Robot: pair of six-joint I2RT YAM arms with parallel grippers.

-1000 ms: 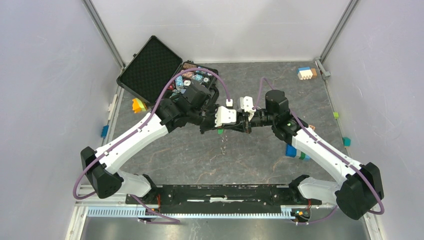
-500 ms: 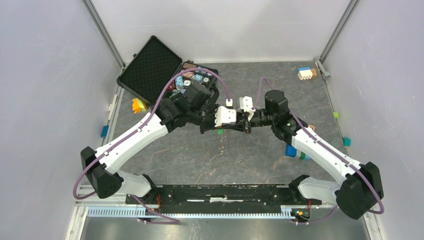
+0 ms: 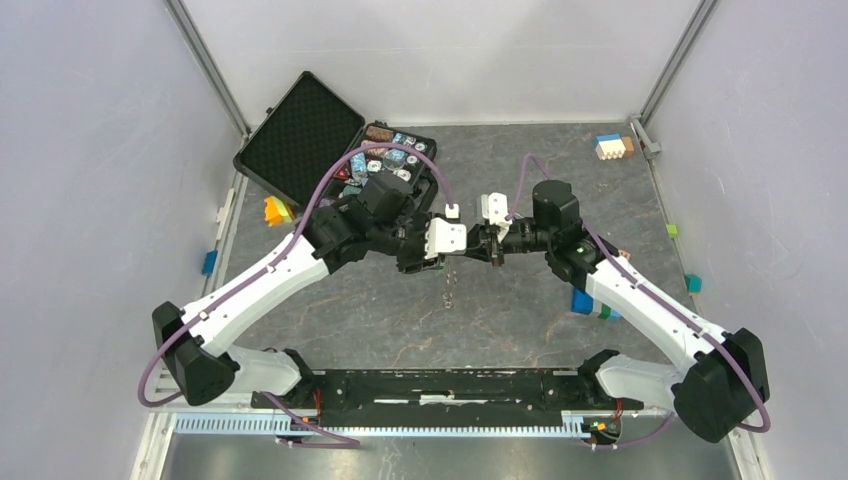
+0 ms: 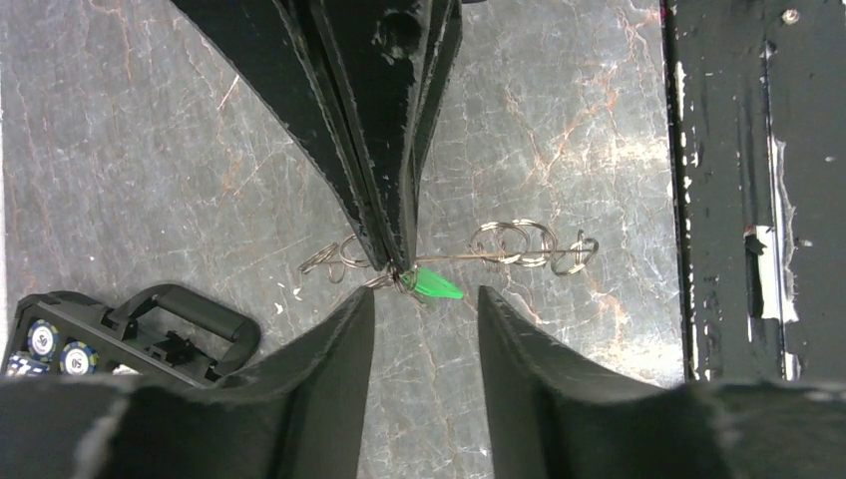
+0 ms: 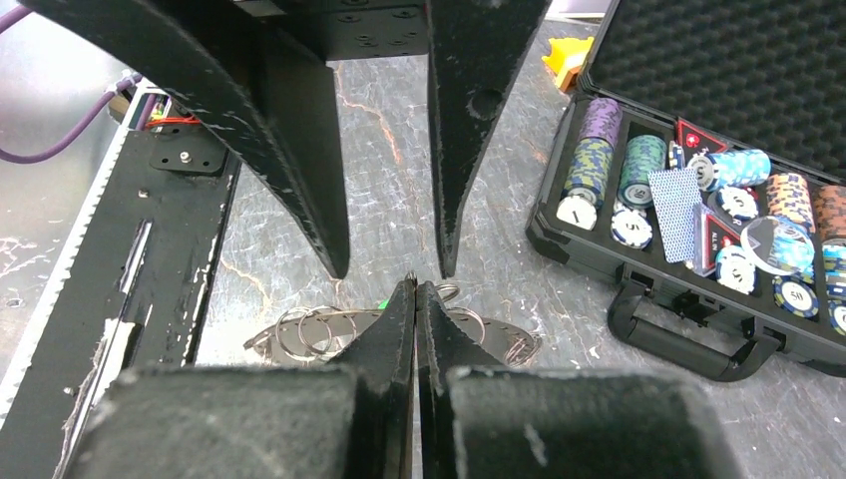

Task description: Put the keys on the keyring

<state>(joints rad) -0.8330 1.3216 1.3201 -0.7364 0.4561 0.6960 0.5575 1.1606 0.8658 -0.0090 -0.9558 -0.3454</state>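
Keyring: pinched in the closed tips of right gripper, loops trailing sideways.
Green key: just off those tips.
Left gripper: jaws apart, flanking green key, not touching.

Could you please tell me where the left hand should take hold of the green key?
Probably the free head of the green key, jutting out beside the shut right hand gripping the keyring. The open left hand faces it, so come straight in, opposite the right hand.

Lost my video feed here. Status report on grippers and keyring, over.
Right gripper shut on keyring, green key at the pinch. Left gripper open, facing that pinch. Chip case alongside, not obstructing.
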